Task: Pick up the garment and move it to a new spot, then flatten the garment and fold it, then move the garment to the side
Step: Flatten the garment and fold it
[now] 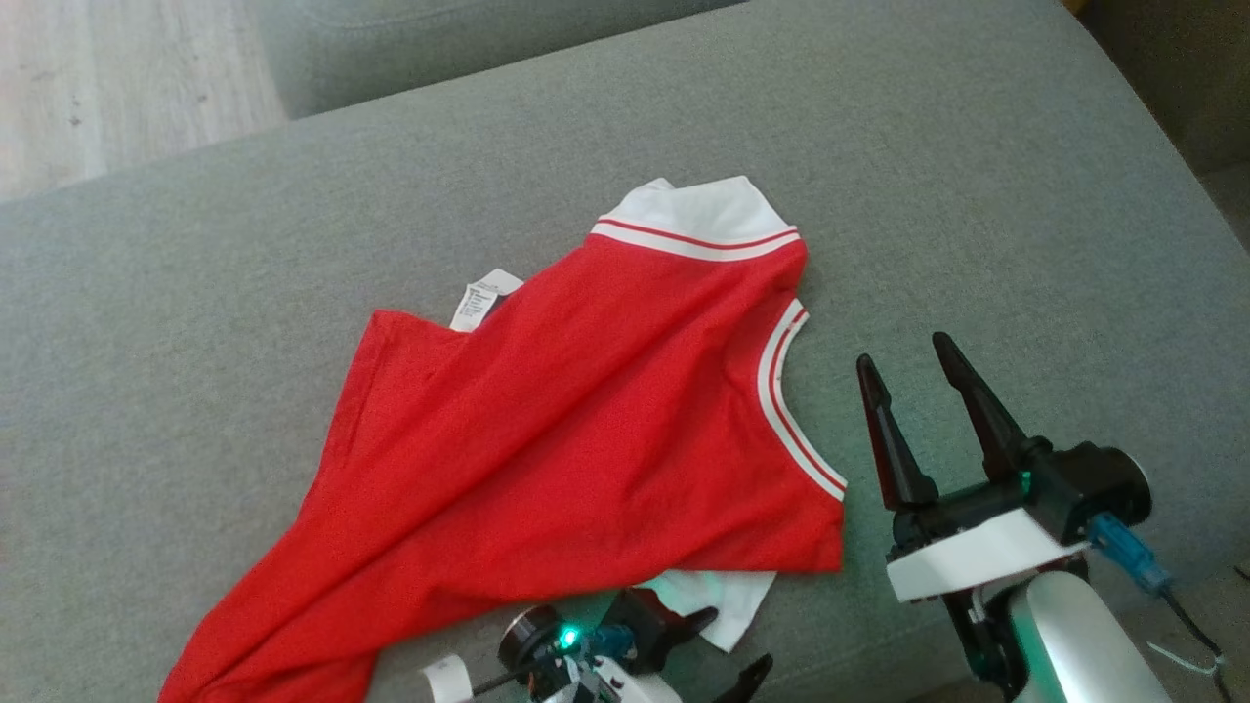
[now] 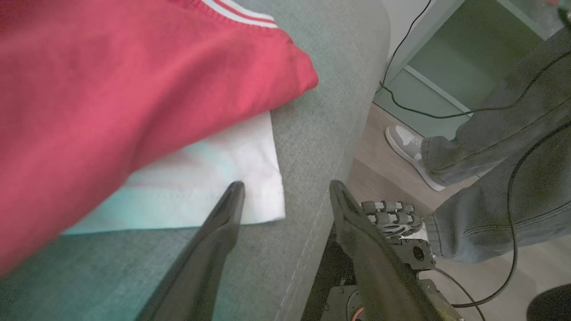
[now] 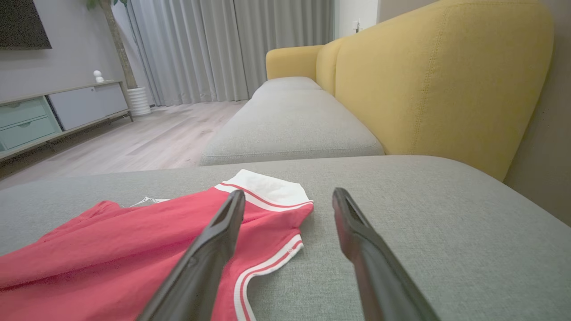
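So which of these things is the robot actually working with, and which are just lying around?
In the job: red garment, left gripper, right gripper, grey cushion beneath.
Just lying about: person's shoe, black cable, yellow backrest, cabinet.

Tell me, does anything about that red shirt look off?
The garment lies crooked on the grey cushion, bunched into diagonal folds, its care label flipped out and a white sleeve trapped under its near edge. Nothing looks torn.

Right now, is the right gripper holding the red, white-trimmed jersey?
No, the right gripper stands open over the grey fabric cushion, beside the red jersey.
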